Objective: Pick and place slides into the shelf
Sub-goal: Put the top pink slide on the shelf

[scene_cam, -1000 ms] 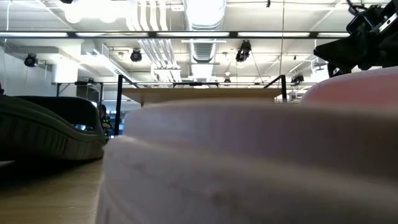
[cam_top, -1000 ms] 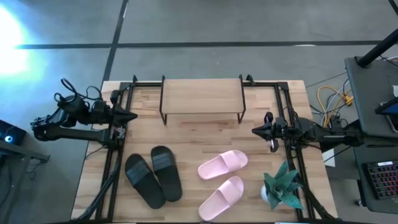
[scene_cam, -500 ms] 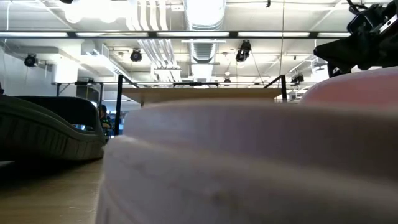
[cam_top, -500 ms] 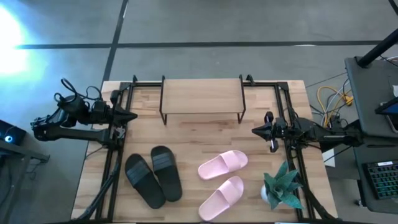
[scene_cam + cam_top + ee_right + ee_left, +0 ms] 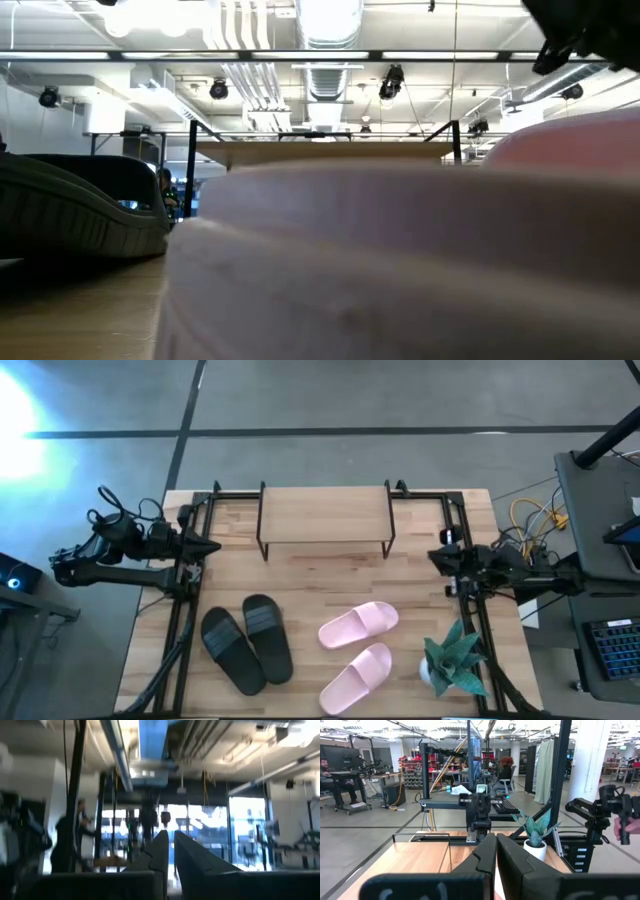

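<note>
Now right pincer [image 5: 436,557] farther back, raised.

No legible text, label, brand, number or sign appears in any view. The slides, the shelf, the desk and both arms carry no readable marking, and the screens and fixtures in the room behind are too indistinct to read.

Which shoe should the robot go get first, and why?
Probably the upper pink slide. The right gripper, fingers nearly together, hangs at the table's right edge, closest to the pink pair, so lowering toward it seems a sensible first move. The shelf holds nothing on top, all four slides lie on the table, and the left gripper waits at the left edge.
</note>
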